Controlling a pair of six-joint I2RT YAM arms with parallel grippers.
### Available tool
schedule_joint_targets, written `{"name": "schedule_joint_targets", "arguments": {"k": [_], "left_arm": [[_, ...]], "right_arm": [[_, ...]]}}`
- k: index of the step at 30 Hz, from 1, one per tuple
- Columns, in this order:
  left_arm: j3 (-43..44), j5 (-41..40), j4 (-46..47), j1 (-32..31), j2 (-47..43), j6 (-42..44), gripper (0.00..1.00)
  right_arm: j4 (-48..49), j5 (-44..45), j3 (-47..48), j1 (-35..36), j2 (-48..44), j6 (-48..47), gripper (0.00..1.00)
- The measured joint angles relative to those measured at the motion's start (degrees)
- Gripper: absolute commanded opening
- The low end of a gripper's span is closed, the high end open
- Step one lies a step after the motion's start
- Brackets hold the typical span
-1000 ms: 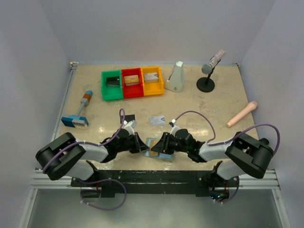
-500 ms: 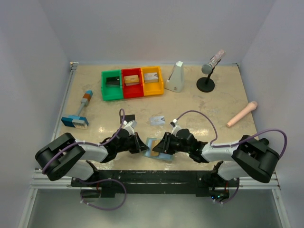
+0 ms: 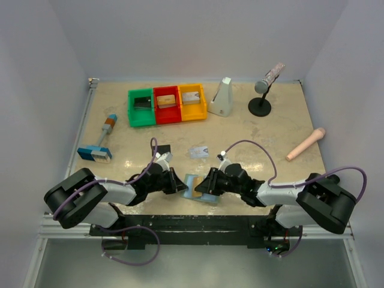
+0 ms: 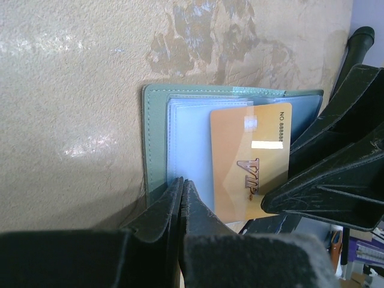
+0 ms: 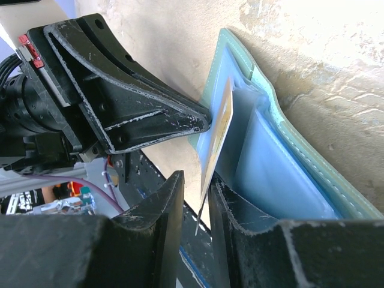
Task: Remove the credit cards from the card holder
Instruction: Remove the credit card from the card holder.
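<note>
Glossy orange card (plastic), stitched wallet.

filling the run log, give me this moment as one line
left gripper: shut on card holder edge | right gripper: closing on orange-gold card, partly out of pocket | silver-grey card: on table

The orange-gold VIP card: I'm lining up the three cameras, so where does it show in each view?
Top external: orange-gold card is a thin sliver low centre, between the two grippers.
Left wrist: orange-gold card lies centre-right, face on, VIP lettering showing.
Right wrist: orange-gold card stands edge-on at centre, between the right gripper's jaws.
Shared landmark: the pale blue card holder around it.
</note>
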Motion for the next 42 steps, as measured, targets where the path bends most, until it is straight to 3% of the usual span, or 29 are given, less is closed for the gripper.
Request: {"name": "schedule_joint_targets", "arguments": {"k": [17, 28, 39, 42], "left_arm": [[0.0, 0.0, -0.2, 0.0, -0.1, -0.2, 0.0], [-0.3, -0.4, -2.1, 0.0, -1.9, -0.2, 0.0], [-0.3, -1.2, -8.9, -0.3, -7.6, 0.0, 0.0], [0.3, -1.5, -12.2, -0.3, -10.0, 0.1, 0.11]], "right_arm": [[-2.4, 0.3, -0.3, -0.3, -1.9, -0.5, 0.19], [-7.8, 1.6, -0.5, -1.0, -6.1, -1.2, 0.0], [-16.4, 3.0, -0.5, -1.9, -13.1, -2.2, 0.0], [-19.7, 3.4, -0.5, -2.2, -16.2, -2.5, 0.0]]}}
